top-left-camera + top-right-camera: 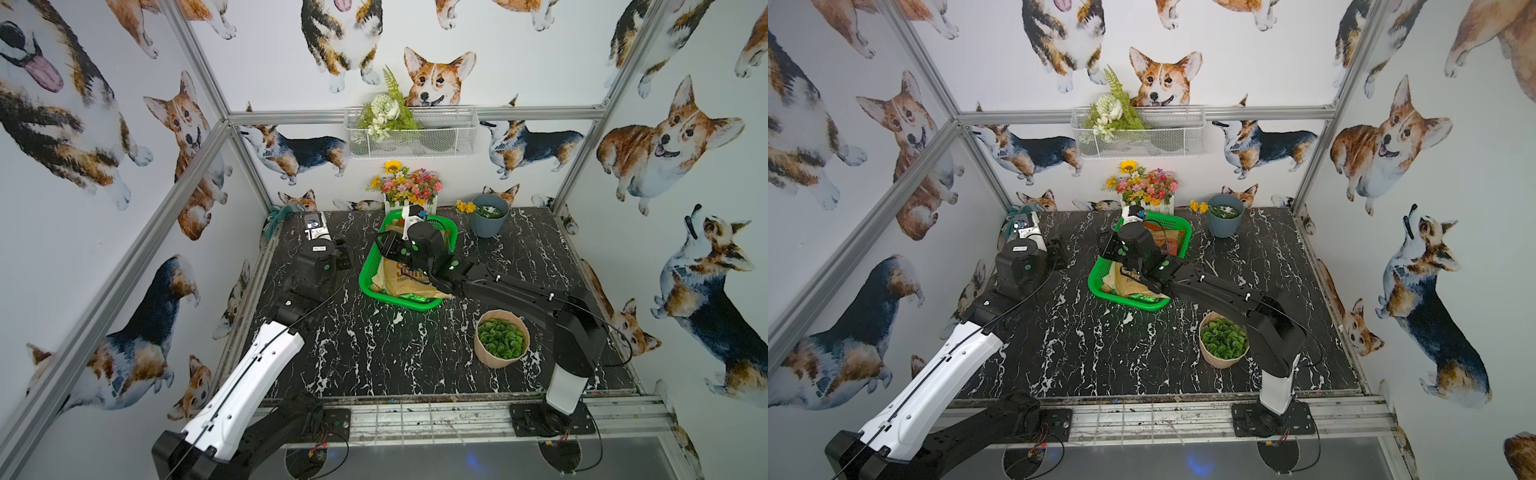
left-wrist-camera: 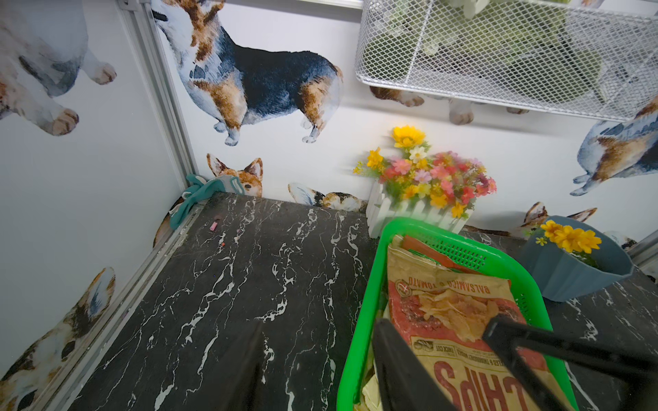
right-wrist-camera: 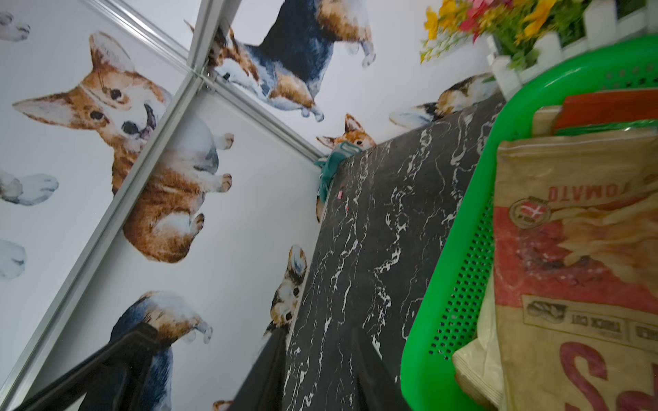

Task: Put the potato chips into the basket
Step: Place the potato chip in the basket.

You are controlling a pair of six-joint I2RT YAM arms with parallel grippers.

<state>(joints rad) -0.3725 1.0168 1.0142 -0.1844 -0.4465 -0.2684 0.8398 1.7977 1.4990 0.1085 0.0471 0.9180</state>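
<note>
**Chips piled in the green basket, both grippers empty**

In both top views the basket (image 1: pixel 365 276) sits mid-frame, toward the back of the marble table (image 1: pixel 374 365). The potato chips (image 1: pixel 1133 286) lie stacked flat inside it, the tan-and-red bag (image 1: pixel 403 276) uppermost. No bag shows on the table outside. The right gripper (image 1: pixel 386 247) hangs over the basket's upper half, its arm stretched in from the lower right, a pose that suits dropping onto the pile. The left gripper (image 1: pixel 343 255) stands just left of the basket, probably parked there so the arms do not cross. A beige pot of leaves (image 1: pixel 500 338) stands well apart at lower right.

The left wrist view shows that gripper's fingers (image 2: pixel 398 363) spread with only table and basket edge between them, so it is open and empty, beside the basket's rim (image 2: pixel 363 320). The tan-and-red bag (image 2: pixel 459 320) rests on a rust-coloured bag (image 2: pixel 423 247).

The right wrist view, rolled sideways, shows the right gripper's fingers (image 3: pixel 270 370) parted with bare marble in the gap, so it grips nothing. The tan-and-red bag (image 3: pixel 576 249) lies inside the basket wall (image 3: pixel 459 249), over a pale bag (image 3: pixel 475 359). The task looks all but finished
</note>
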